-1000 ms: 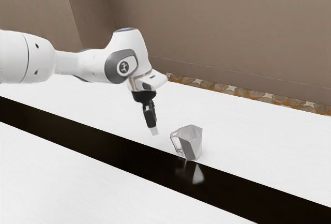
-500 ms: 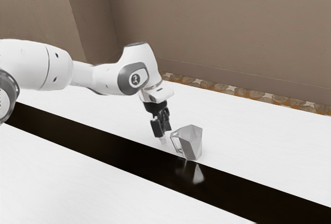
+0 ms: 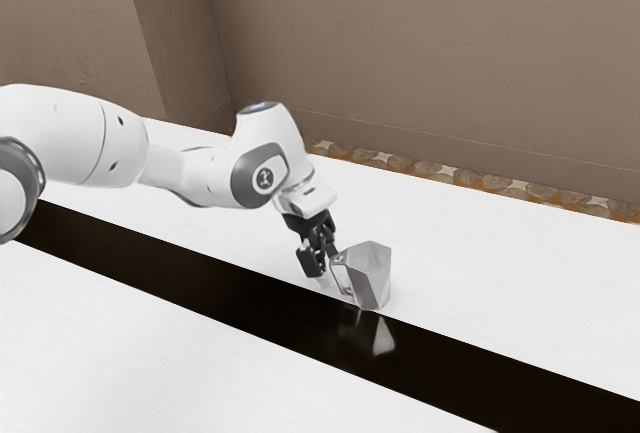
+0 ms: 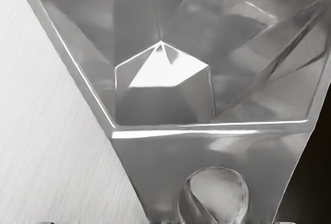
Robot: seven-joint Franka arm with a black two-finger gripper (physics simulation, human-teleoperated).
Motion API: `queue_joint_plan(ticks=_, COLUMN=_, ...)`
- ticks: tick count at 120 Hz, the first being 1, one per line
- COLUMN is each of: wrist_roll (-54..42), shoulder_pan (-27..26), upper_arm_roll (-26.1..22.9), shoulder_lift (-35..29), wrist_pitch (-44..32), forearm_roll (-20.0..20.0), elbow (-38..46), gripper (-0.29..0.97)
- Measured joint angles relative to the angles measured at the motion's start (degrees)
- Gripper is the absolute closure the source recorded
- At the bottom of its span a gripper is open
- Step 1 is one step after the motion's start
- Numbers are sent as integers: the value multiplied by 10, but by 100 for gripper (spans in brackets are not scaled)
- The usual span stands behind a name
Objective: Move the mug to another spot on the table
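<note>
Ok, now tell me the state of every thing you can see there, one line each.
Faceted grey metallic mug: upright on the table, empty, mouth open upward.
Mug's handle: turned toward the hand.
Black two-finger hand: low, right beside the handle on the exterior view's left.
White table: bears the mug near the strip's edge.
Glossy black strip: reflects the mug.

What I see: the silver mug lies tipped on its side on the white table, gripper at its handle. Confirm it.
Not tipped: the silver mug stands upright on the white table, gripper at its handle, as the exterior view shows.
</note>
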State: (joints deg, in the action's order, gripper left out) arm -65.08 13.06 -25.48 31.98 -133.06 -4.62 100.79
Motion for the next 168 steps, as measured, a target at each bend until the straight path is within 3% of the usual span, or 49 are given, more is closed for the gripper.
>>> queue_joint_plan(ticks=61, wrist_roll=13, shoulder_pan=-4, upper_arm_roll=5, shoulder_lift=1, wrist_pitch=-36, forearm_roll=-22, elbow=19, gripper=40)
queue_joint_plan(ticks=88, wrist_roll=21, shoulder_pan=-6, upper_arm_roll=6, shoulder_lift=4, wrist_pitch=-47, forearm_roll=-29, elbow=21, gripper=44)
queue_joint_plan(ticks=128, wrist_roll=38, shoulder_pan=-4, upper_arm_roll=6, shoulder_lift=-11, wrist_pitch=-52, forearm_roll=-78, elbow=31, gripper=51)
queue_joint_plan(ticks=168, wrist_roll=1, shoulder_pan=-14, upper_arm_roll=5, shoulder_lift=-28, wrist_pitch=-48, forearm_roll=-85, elbow=32, gripper=59)
